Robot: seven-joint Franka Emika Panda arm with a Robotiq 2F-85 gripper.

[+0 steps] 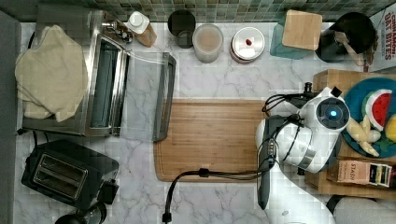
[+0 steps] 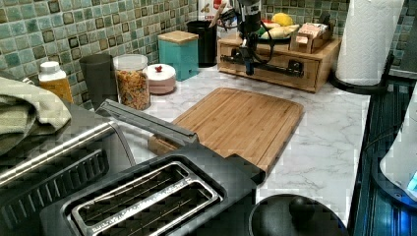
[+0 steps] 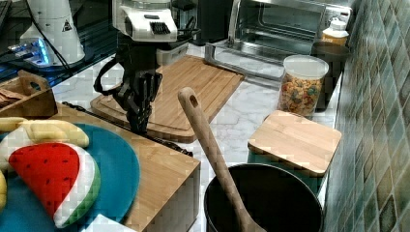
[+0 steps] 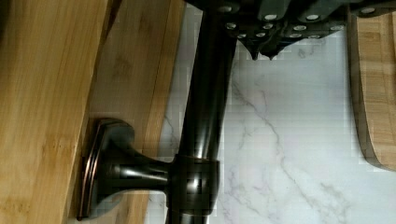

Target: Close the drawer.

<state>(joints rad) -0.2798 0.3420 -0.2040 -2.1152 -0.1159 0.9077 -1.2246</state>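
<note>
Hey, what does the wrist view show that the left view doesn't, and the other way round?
The wrist view adds a close look at the flared mount fixed to the drawer front. The left view adds the whole wooden box, the paper towel roll, the cereal jar and the toaster. Both share the drawer handle, the cutting board and the marble counter.

My worktop is a white marble counter [image 1: 219, 84] with grey veining. At its centre lies a bamboo cutting board [image 1: 210, 140]; a toaster oven [image 1: 93, 79] (door folded down) and a black toaster [image 1: 67, 175] stand toward the top view's left. Jars [image 1: 208, 43], a teal canister [image 1: 299, 35] and a wooden box [image 2: 275, 61] line the tiled wall.
</note>
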